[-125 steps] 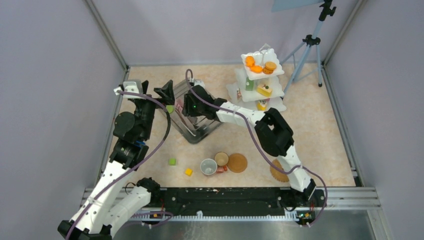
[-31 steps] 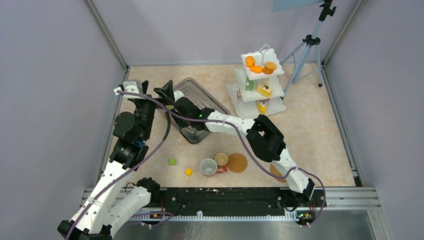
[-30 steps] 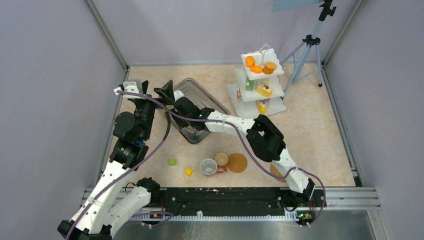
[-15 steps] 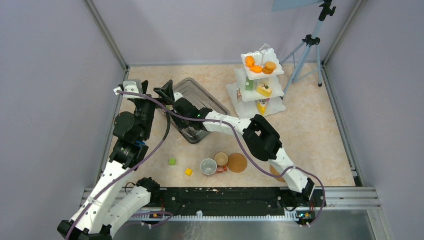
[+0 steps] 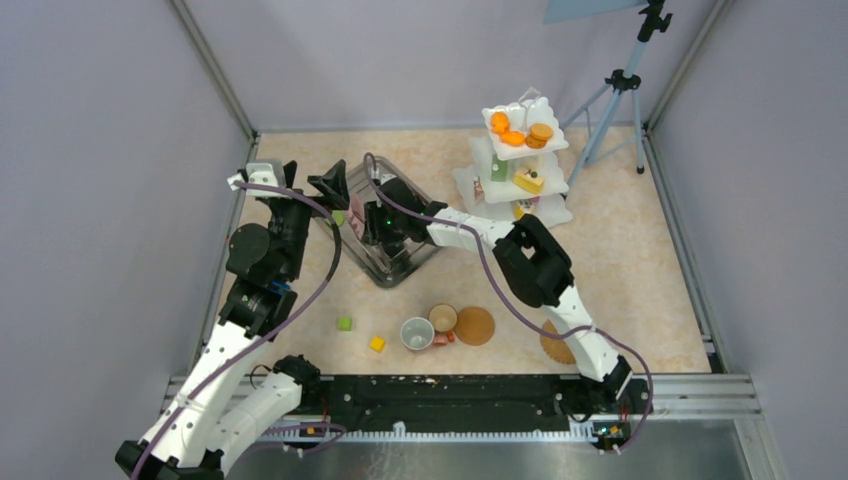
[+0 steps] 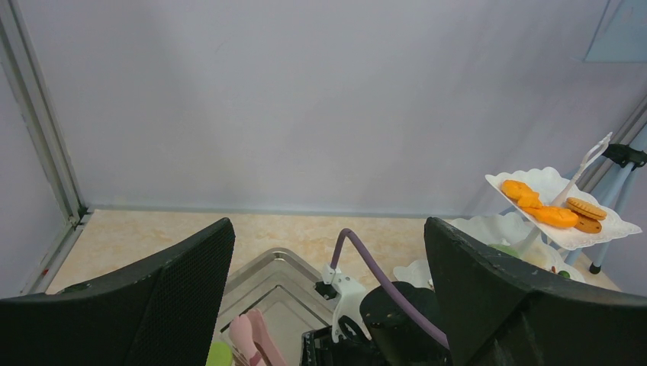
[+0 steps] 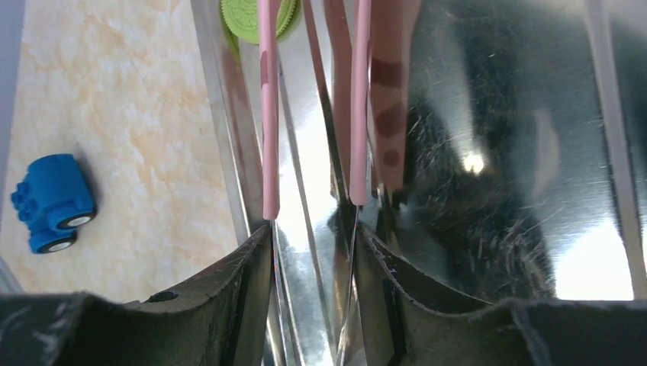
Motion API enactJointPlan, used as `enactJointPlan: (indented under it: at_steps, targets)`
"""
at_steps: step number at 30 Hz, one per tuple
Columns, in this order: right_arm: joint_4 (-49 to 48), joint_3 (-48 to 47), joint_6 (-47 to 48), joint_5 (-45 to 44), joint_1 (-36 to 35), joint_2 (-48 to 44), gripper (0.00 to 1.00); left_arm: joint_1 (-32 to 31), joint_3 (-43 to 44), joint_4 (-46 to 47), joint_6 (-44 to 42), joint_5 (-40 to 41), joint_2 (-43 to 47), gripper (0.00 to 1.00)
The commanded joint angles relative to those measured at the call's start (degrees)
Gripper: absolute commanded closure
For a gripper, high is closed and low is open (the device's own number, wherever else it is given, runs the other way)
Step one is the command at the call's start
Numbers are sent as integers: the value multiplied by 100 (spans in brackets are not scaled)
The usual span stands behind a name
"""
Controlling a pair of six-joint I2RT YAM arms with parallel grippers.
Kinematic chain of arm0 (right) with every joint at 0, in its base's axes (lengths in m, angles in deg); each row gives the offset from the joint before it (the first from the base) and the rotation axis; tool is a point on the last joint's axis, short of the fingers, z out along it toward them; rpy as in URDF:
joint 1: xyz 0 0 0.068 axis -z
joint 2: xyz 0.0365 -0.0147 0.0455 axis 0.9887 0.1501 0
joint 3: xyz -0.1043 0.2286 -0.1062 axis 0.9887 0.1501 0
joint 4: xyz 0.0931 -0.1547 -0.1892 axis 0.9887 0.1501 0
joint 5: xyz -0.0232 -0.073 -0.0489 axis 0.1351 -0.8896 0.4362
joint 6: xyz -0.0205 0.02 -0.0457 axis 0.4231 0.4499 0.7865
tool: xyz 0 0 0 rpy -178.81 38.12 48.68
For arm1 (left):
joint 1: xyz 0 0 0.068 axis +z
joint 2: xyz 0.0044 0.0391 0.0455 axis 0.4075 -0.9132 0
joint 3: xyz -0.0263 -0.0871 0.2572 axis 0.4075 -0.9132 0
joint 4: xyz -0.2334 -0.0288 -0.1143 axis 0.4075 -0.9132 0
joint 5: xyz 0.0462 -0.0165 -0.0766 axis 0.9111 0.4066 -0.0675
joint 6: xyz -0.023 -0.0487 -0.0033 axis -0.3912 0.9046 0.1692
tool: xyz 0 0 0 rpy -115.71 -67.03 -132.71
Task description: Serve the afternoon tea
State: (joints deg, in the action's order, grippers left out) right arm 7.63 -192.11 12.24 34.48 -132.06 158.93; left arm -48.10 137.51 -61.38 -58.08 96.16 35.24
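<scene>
The white three-tier stand [image 5: 520, 170] at the back right carries orange rounds [image 5: 512, 130] on top and a yellow cake wedge [image 5: 528, 180] below. Two cups [image 5: 417, 333] [image 5: 443, 318] and a woven mat [image 5: 474, 325] lie near the front; a second mat [image 5: 556, 345] is half hidden by the right arm. My right gripper [image 7: 313, 236] is over the steel tray [image 7: 496, 152], shut on the pink tongs [image 7: 268, 114], whose tips reach a green round pastry [image 7: 257, 17] at the tray's edge. My left gripper [image 6: 328, 229] hovers open beside the tray [image 5: 400, 265], holding nothing.
A green cube [image 5: 344, 323] and a yellow cube [image 5: 377, 344] lie on the table in front of the tray. A blue toy car [image 7: 52, 202] sits left of the tray. A tripod [image 5: 615, 100] stands behind the stand. Walls enclose three sides.
The right wrist has swung back from the tray's left edge toward its middle and turned, bringing the tongs with it; its jaws kept the same gap. The left arm has not moved.
</scene>
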Motion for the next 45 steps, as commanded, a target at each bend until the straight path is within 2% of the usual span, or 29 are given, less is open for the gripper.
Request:
enactJointPlan:
  at_steps: [1, 6, 12, 18, 22, 29, 38, 42, 45]
  targets:
    - [-75, -132, -630, 525, 8, -240, 59, 2, 179, 157, -46, 17, 80, 1]
    - [-118, 56, -1026, 1122, 156, -438, 59, 5, 177, 159, -37, 1, 76, 1]
    - [21, 17, -198, 839, 87, -525, 59, -2, 172, 159, -18, -3, 82, 1]
    - [346, -185, 308, 112, -126, -614, 68, 2, 173, 163, -40, 24, 69, 1]
    - [544, -489, 390, -62, -259, -552, 75, 3, 174, 149, -32, -6, 78, 1]
    - [659, -805, 127, -22, -329, -422, 80, 8, 187, 151, -36, 14, 86, 1]
    - [1057, -2082, -649, 850, -330, 463, 80, 9, 186, 145, -31, 24, 128, 1]
    - [1414, -2750, -1063, 978, -328, 895, 80, 6, 187, 146, -35, 20, 135, 1]
    - [1516, -2902, -1405, 1068, -321, 1078, 80, 10, 188, 146, -35, 24, 140, 1]
